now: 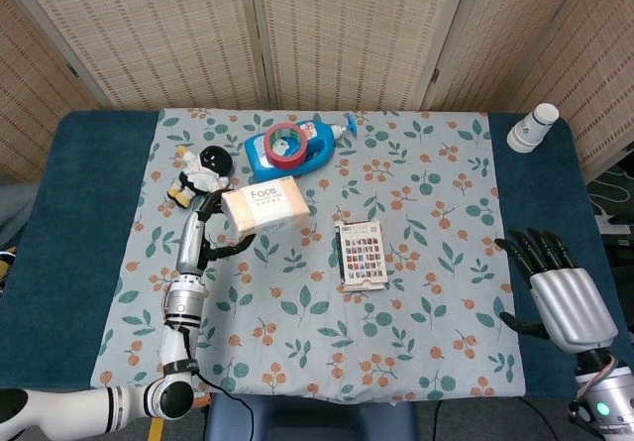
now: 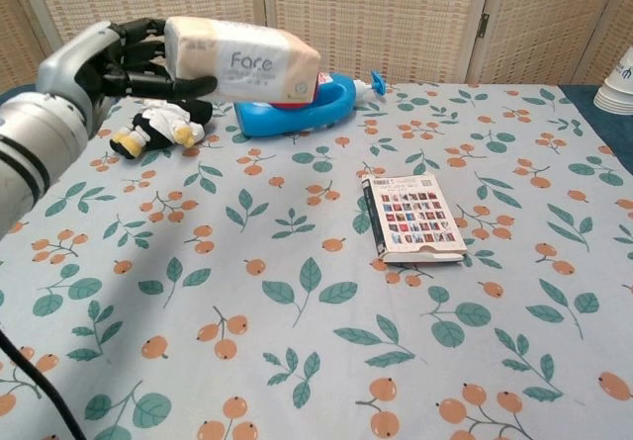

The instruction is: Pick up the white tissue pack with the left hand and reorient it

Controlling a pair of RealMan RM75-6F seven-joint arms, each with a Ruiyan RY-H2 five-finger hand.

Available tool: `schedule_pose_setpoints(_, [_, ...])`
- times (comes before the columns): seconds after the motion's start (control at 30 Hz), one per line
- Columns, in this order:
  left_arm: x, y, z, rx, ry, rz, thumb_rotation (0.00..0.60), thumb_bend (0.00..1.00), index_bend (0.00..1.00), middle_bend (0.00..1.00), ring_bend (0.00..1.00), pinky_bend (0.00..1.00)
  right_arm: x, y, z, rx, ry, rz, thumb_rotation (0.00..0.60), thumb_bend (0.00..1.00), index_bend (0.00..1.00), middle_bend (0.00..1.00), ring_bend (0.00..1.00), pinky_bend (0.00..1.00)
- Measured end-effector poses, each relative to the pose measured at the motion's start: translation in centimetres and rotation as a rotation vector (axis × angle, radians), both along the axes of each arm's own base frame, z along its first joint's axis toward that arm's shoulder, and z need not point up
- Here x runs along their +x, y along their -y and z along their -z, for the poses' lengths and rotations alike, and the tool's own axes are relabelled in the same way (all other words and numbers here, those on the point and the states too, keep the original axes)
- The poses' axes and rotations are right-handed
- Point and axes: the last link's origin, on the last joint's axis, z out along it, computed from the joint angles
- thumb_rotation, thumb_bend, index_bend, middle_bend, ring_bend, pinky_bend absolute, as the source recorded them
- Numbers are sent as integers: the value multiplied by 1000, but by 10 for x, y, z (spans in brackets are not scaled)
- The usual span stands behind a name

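Note:
My left hand (image 2: pixel 119 59) grips the white tissue pack (image 2: pixel 242 60) by its left end and holds it well above the table, lying level with the word "Face" facing the chest camera. From the head view the tissue pack (image 1: pixel 264 208) hovers over the cloth just right of the plush doll, with the left hand (image 1: pixel 203 228) at its left side. My right hand (image 1: pixel 560 287) hangs open at the table's right edge, fingers spread, holding nothing.
A blue detergent bottle (image 1: pixel 297 149) with a red tape roll (image 1: pixel 284 143) on it lies at the back. A plush doll (image 1: pixel 204 173) sits at the back left. A card box (image 1: pixel 362 254) lies mid-table. A paper cup stack (image 1: pixel 533 127) stands far right.

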Motion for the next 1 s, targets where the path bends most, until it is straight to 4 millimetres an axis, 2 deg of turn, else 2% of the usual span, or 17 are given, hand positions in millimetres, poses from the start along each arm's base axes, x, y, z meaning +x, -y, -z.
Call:
schedule_pose_setpoints(0.17, [-28, 8, 23, 21, -31, 8, 600, 221, 436, 612, 328, 219, -2, 1, 0, -2, -7, 8, 600, 114, 145, 58, 0, 43])
schedule_pose_setpoints(0.47, [-51, 9, 49, -2, -38, -16, 600, 217, 431, 607, 324, 219, -3, 2, 3, 1, -18, 14, 600, 114, 145, 58, 0, 43])
schedule_pose_setpoints(1.0, [-72, 12, 64, -24, -55, -48, 600, 214, 430, 605, 323, 227, -5, 2, 6, 8, -25, 16, 600, 115, 145, 58, 0, 43])
